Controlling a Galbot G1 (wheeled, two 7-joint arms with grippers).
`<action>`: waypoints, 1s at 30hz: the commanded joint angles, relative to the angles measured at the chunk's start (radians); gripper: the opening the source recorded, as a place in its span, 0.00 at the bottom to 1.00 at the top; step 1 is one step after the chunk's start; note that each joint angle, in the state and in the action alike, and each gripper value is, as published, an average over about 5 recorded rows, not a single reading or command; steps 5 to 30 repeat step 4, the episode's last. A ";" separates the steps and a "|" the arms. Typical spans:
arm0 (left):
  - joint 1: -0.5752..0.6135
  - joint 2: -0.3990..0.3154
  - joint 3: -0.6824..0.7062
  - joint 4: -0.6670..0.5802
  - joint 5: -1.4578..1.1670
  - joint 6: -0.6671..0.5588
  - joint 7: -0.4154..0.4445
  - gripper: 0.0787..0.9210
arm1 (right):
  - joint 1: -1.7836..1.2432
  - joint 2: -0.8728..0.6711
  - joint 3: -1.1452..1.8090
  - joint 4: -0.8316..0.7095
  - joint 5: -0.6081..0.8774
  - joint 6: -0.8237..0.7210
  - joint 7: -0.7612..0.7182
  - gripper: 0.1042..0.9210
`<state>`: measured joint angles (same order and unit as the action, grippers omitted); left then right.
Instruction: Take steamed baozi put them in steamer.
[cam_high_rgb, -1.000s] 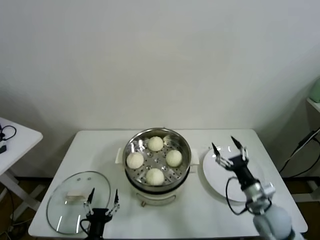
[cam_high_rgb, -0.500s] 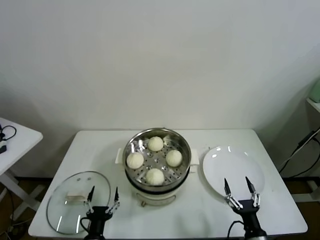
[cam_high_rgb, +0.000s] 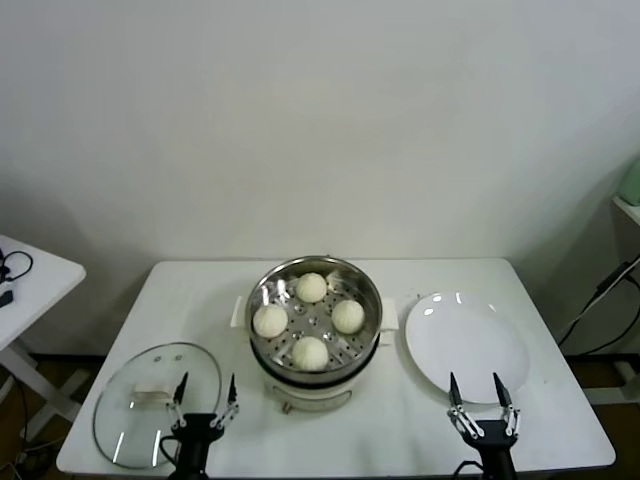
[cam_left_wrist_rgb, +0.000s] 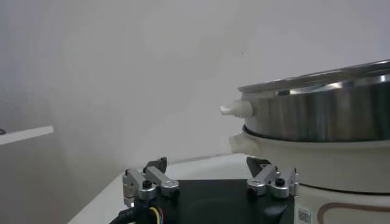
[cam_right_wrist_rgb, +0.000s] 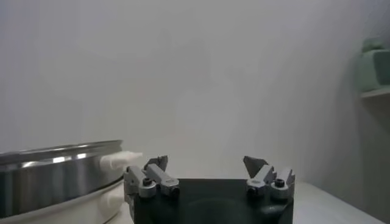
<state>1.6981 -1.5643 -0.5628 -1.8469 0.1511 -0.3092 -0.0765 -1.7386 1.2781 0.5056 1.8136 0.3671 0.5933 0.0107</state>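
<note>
While all four steamed baozi sit on the perforated tray inside the steamer at the middle of the white desk, both arms wait at the near edge. Left claw, fingers spread and empty, hangs by the glass lid. Right claw, likewise spread, seems to hover just near of the bare white plate.

Both arms are seen low at near table edge. L gripper is held w/ fingers spread, tips forward. R gripper is likewise held w/ fingers apart, nothing between.
</note>
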 joint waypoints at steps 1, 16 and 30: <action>0.003 -0.001 0.002 -0.004 0.006 -0.001 0.004 0.88 | -0.017 0.022 -0.003 -0.005 -0.004 0.024 0.001 0.88; 0.004 -0.001 0.004 -0.006 0.008 -0.001 0.006 0.88 | -0.018 0.019 -0.004 -0.004 0.001 0.022 -0.002 0.88; 0.004 -0.001 0.004 -0.006 0.008 -0.001 0.006 0.88 | -0.018 0.019 -0.004 -0.004 0.001 0.022 -0.002 0.88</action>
